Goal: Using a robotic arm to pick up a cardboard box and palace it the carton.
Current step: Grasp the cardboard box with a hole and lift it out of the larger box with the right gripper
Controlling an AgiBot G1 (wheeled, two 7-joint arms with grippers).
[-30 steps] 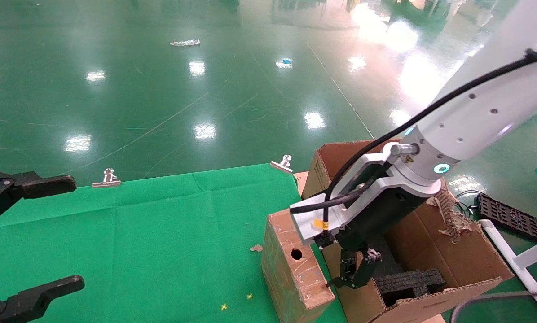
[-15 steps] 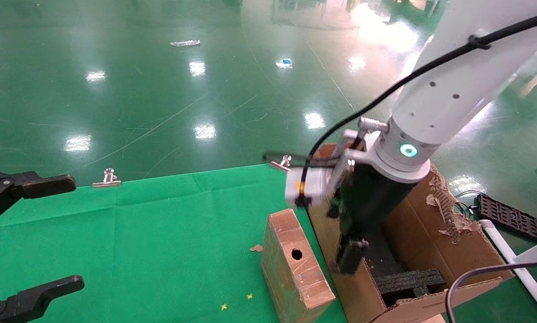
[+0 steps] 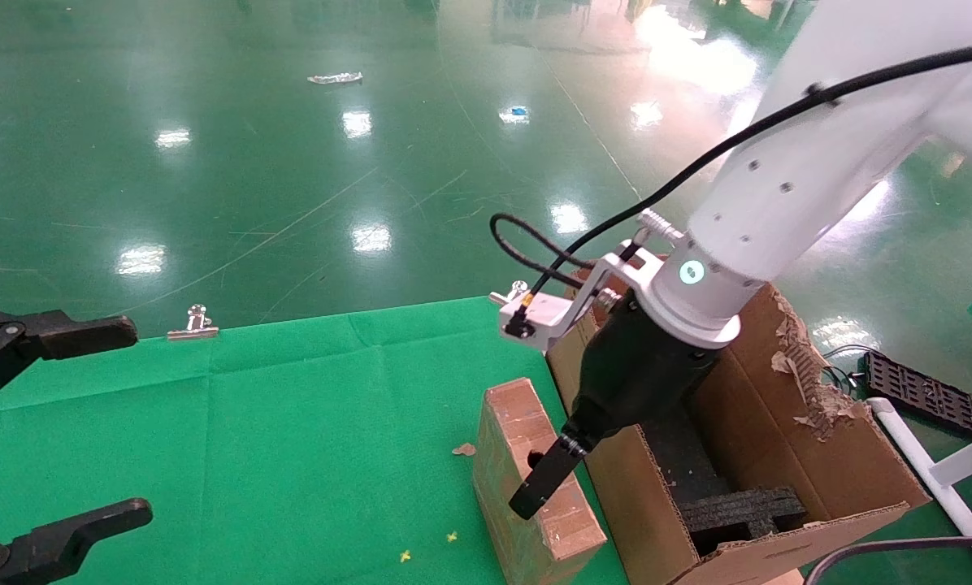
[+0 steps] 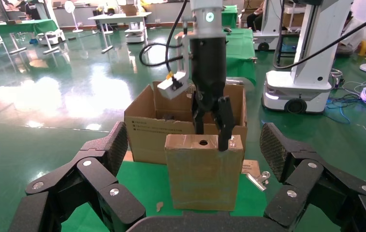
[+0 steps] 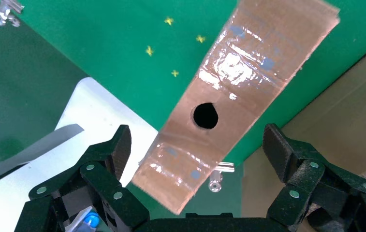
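- Carton (image 3: 778,455): sits just past the green table's (image 3: 291,422) right edge, flaps up, black foam (image 3: 738,508) inside.
- Box (image 3: 527,487): stands on edge on the table, just beside the carton, holed narrow face up.
- My right gripper (image 5: 197,145): above that face, fingers apart, straddling it, nothing held.
- Step: approach. Next I judge a descent and squeeze are needed.
- Left gripper (image 3: 47,431): parked at the table's left, spread.

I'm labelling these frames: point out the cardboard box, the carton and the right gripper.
cardboard box (image 3: 506,496), head view, its broad side face.
carton (image 3: 839,463), head view, inner right wall.
right gripper (image 5: 197,166), right wrist view, between its fingertips.
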